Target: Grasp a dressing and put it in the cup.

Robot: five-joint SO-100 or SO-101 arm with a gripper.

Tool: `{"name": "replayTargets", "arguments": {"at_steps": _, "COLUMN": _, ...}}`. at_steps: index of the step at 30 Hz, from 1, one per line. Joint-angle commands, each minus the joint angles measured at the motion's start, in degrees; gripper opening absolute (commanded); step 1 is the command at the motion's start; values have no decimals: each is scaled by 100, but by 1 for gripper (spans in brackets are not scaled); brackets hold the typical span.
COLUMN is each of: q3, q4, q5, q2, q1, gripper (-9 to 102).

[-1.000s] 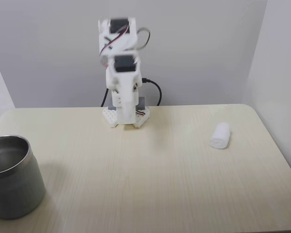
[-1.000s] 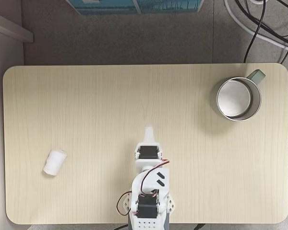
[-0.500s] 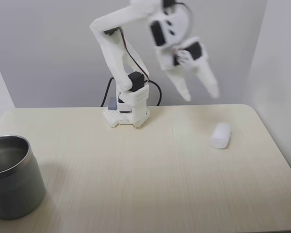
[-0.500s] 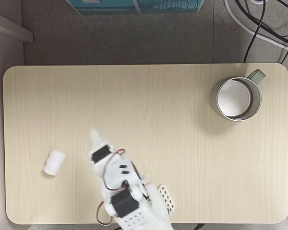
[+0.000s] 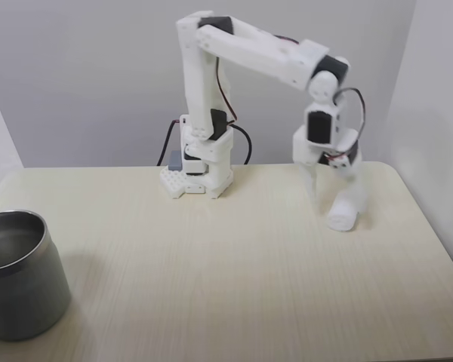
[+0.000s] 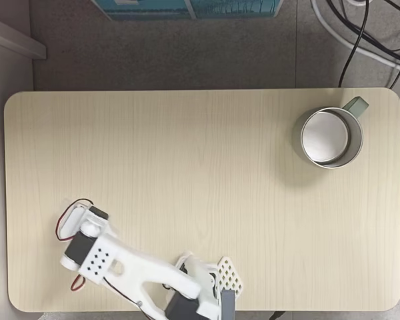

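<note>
One small dressing lies near the tabletop's right edge in the side-on fixed view, far from the cup at the left edge. The gripper is lowered over it, jaws apart astride the roll. Being soft and light, it is best pinched gently across its middle.

Cup at table top-right corner; arm bottom-left.
</note>
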Motion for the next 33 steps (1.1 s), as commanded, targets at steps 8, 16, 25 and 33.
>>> {"name": "replayTargets", "arguments": {"at_steps": 8, "q3": 79, "q4": -642, "q5": 167, "q2": 923, "q1": -589, "gripper": 31}}
{"name": "replayTargets", "arguments": {"at_steps": 16, "q3": 105, "q4": -738, "q5": 141, "q2": 1081, "q1": -650, "gripper": 26}}
{"name": "replayTargets", "arguments": {"at_steps": 25, "q3": 88, "q4": -835, "q5": 158, "q2": 1063, "q1": -659, "gripper": 0}}
{"name": "replayTargets", "arguments": {"at_steps": 33, "q3": 114, "q4": -536, "q5": 193, "q2": 360, "q1": -580, "gripper": 0}}
